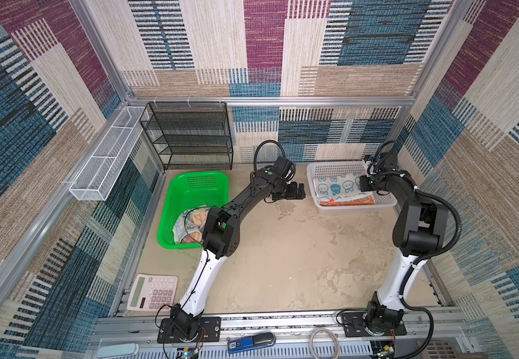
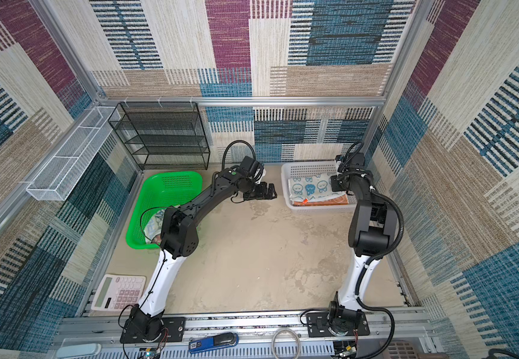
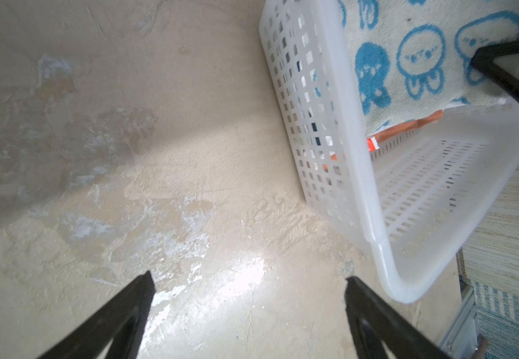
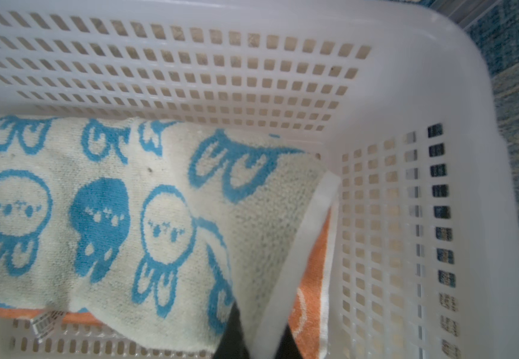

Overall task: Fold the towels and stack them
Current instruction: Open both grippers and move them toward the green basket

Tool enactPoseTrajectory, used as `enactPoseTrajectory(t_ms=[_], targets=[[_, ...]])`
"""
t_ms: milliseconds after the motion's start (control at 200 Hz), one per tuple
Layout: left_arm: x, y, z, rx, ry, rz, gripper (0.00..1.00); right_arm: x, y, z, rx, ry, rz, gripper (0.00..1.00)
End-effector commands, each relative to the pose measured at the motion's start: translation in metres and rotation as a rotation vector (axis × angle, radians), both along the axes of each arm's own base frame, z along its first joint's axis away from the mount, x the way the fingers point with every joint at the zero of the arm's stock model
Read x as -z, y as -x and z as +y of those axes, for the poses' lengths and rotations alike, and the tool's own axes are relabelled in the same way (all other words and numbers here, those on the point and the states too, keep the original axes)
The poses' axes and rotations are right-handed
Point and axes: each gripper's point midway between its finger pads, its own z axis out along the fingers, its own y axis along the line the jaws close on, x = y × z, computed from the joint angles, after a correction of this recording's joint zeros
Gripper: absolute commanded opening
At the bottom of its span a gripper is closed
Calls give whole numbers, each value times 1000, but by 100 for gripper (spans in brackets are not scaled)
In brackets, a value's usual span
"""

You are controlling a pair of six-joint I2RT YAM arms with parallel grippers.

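A cream towel printed with blue rabbits [image 1: 336, 186] [image 2: 309, 188] [image 4: 127, 217] lies folded on an orange towel [image 1: 348, 202] [image 4: 311, 279] inside the white basket [image 1: 332, 165] [image 4: 407, 77] at the back right. My right gripper [image 1: 364, 183] [image 4: 263, 338] is in the basket, shut on the rabbit towel's white hem at its right end. My left gripper [image 1: 298, 191] [image 3: 249, 276] hovers open over bare table just left of the white basket [image 3: 373, 217], holding nothing. A third towel [image 1: 190, 223] [image 2: 155, 223] lies crumpled in the green basket [image 1: 196, 192], partly hidden by the left arm.
A black wire rack [image 1: 190, 133] stands at the back left. A white wire tray [image 1: 106, 161] hangs on the left wall. A pink calculator [image 1: 152, 292] lies at the front left corner, and a blue stapler [image 1: 249, 342] sits on the front rail.
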Motion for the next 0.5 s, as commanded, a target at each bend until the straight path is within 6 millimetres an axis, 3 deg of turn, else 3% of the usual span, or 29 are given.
enactPoseTrajectory(t_ms=[0, 160, 225, 315, 386, 421, 496], targets=[[2, -1, 1, 17, -8, 0, 99, 9, -2, -6, 5, 6, 22, 2], [3, -2, 4, 16, -20, -6, 99, 17, -9, -6, 23, -34, 34, 24], [1, -4, 7, 14, -30, -15, 99, 11, -12, -8, 43, -32, 16, 49], [-5, -5, 10, 12, -36, -30, 99, -6, -13, -9, 58, -31, -24, 67], [-11, -6, 12, 7, -42, -47, 99, -24, -13, -7, 66, -42, -67, 95], [-15, -6, 13, 7, -44, -57, 99, -36, -11, -6, 75, -45, -94, 100], [-26, -7, 18, 1, -63, -85, 99, -61, -8, -2, 84, -69, -154, 99]])
